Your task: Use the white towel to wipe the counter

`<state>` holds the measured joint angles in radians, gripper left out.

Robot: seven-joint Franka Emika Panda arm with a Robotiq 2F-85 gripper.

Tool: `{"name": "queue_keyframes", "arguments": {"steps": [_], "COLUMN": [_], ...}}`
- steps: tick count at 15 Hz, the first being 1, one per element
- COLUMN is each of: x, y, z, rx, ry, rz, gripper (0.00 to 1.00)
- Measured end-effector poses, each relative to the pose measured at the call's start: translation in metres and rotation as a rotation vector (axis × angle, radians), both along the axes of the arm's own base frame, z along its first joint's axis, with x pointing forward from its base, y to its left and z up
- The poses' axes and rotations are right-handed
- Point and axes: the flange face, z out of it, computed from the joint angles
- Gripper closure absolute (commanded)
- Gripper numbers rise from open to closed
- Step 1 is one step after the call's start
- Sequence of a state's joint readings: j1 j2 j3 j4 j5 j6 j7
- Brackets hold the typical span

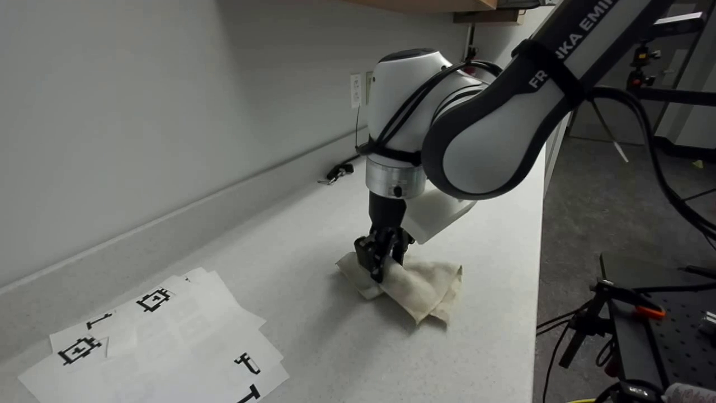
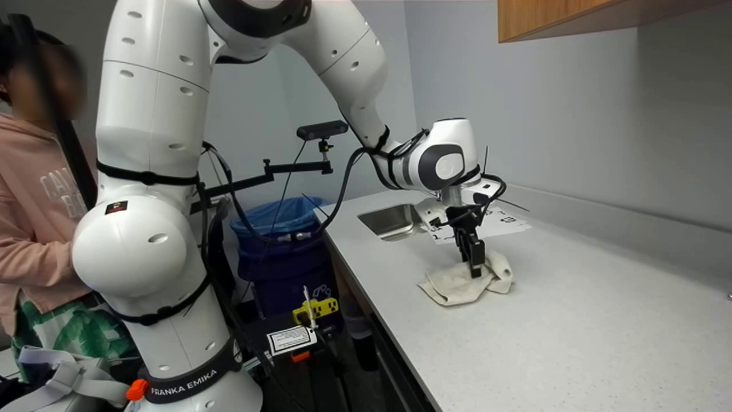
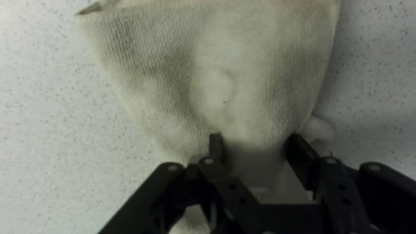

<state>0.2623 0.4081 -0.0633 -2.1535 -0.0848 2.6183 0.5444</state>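
The off-white towel lies crumpled on the pale speckled counter. It shows in both exterior views (image 1: 425, 288) (image 2: 454, 286) and in the wrist view (image 3: 243, 81). The counter (image 1: 492, 336) also shows in an exterior view (image 2: 532, 349). My gripper (image 1: 386, 266) points down into the middle of the towel. In the wrist view its black fingertips (image 3: 255, 143) stand apart, with a raised, gathered fold of towel between them. Whether the fingers press on the fold I cannot tell. Towel spreads out on both sides of the jaws, and its underside is hidden.
White sheets with black marks (image 1: 184, 347) lie on the counter, also in an exterior view (image 2: 506, 224). A metal sink (image 2: 394, 222) is set into it. A small black object (image 1: 338, 172) lies by the wall. A wooden cabinet (image 2: 549, 20) hangs above. A person (image 2: 34, 217) stands behind the arm.
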Motion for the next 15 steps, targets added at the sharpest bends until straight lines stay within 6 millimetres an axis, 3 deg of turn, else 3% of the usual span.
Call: {"name": "queue_keyframes", "arguments": {"steps": [1, 2, 7, 15], "x": [0.001, 0.001, -0.002, -0.023], "y": [-0.001, -0.002, -0.004, -0.007], "z": [0.002, 0.005, 0.022, 0.062], "rx": [-0.002, -0.003, -0.002, 0.002], "ry": [-0.004, -0.008, -0.03, -0.073], "rz": [0.002, 0.001, 0.01, 0.034], "gripper": [0.03, 0.0, 0.0, 0.0]}}
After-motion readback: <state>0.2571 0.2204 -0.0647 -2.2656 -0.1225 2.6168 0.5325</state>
